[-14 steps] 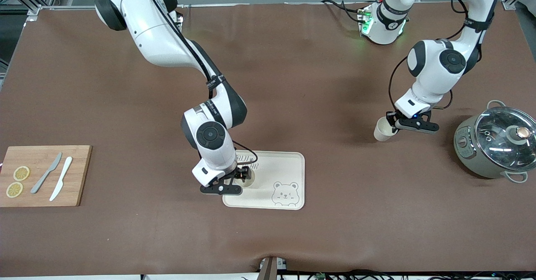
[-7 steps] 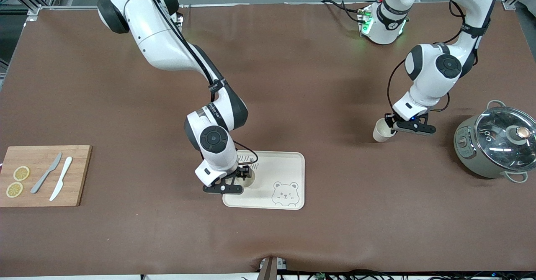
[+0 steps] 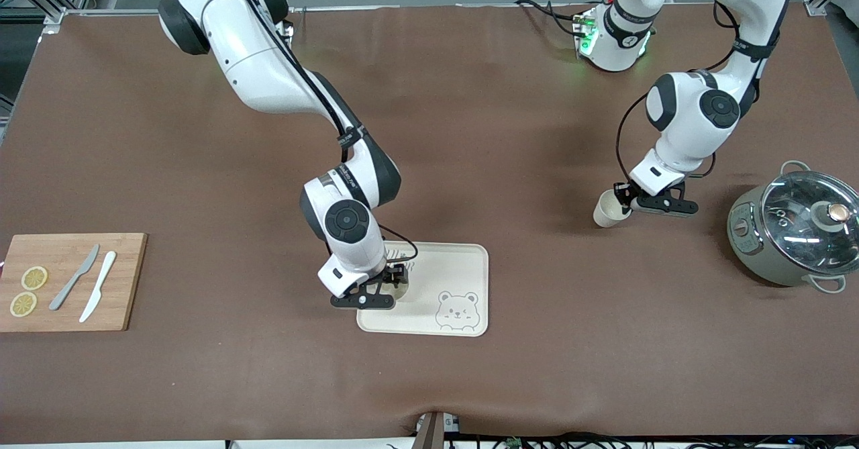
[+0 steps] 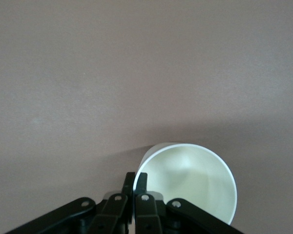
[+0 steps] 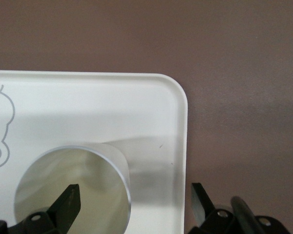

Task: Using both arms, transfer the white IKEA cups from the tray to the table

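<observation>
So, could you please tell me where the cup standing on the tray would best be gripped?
Probably at its rim, from straight above: the cup stands upright on the tray with its mouth open upward, so one finger could go inside and one outside the thin wall.

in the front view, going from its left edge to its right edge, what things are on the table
cutting board with lemon slices and two knives → bear-print tray → cup held up by the left gripper → glass-lidded cooker

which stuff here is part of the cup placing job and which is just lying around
Job: cup on the tray, under the open right gripper; cup pinched by the left gripper.
Lying about: cooker, cutting board, two knives, lemon slices.
</observation>
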{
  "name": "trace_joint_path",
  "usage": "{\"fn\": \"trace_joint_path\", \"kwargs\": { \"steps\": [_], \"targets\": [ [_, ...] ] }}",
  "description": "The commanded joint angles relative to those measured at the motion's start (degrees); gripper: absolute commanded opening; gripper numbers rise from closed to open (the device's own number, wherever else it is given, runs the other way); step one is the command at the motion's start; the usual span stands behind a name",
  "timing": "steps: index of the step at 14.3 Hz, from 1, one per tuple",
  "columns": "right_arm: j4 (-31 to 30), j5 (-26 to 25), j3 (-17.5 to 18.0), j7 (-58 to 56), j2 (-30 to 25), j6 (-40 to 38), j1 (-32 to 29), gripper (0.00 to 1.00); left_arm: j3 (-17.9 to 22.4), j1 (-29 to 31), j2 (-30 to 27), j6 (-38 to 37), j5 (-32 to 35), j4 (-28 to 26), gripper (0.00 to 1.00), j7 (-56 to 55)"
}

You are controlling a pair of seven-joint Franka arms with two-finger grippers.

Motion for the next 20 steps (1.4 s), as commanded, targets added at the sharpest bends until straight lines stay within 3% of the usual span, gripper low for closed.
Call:
{"fn": "trace_joint_path", "kwargs": {
  "steps": [1, 4, 6, 7, 8, 10, 12, 15, 20],
  "targets": [
    [-0.1, 0.6, 0.1, 0.2, 0.1, 0.7, 0.2, 1.00, -0.8, 0.6, 1.0, -0.2, -1.7, 0.8, 0.00, 1.6],
    [-0.1, 0.7, 0.2, 0.1, 0.2, 1.9, 0.2, 1.00, -0.9, 0.5, 1.4, -0.2, -1.8, 0.9, 0.00, 1.6],
    [0.0, 0.7, 0.7, 0.2, 0.2, 1.9, 0.0, 0.63, -0.9, 0.4, 1.4, -0.2, -1.8, 0.8, 0.00, 1.6],
    [0.0, 0.8, 0.7, 0.2, 0.2, 1.9, 0.0, 0.57, -0.9, 0.4, 1.4, -0.2, -1.8, 0.8, 0.39, 1.9],
    [0.0, 0.8, 0.7, 0.1, 0.2, 1.9, 0.0, 0.53, -0.9, 0.2, 1.4, -0.1, -1.8, 0.8, 0.84, 2.1],
    [0.0, 0.8, 0.7, 0.2, 0.2, 2.1, 0.0, 0.38, -0.9, 0.0, 1.4, -0.1, -1.8, 0.8, 0.86, 2.1],
    [0.0, 0.8, 0.7, 0.2, 0.2, 2.2, 0.0, 0.24, -0.9, 0.0, 1.6, -0.1, -1.8, 0.8, 1.00, 2.2],
    [0.0, 0.8, 0.7, 0.1, 0.2, 2.3, 0.1, 0.02, -0.9, -0.1, 2.2, 0.4, -1.8, 0.9, 1.00, 2.2],
    [0.0, 0.8, 0.7, 0.2, 0.2, 2.3, 0.0, 0.01, -0.8, -0.1, 2.3, 0.6, -1.8, 0.9, 1.00, 2.1]
  ]
}}
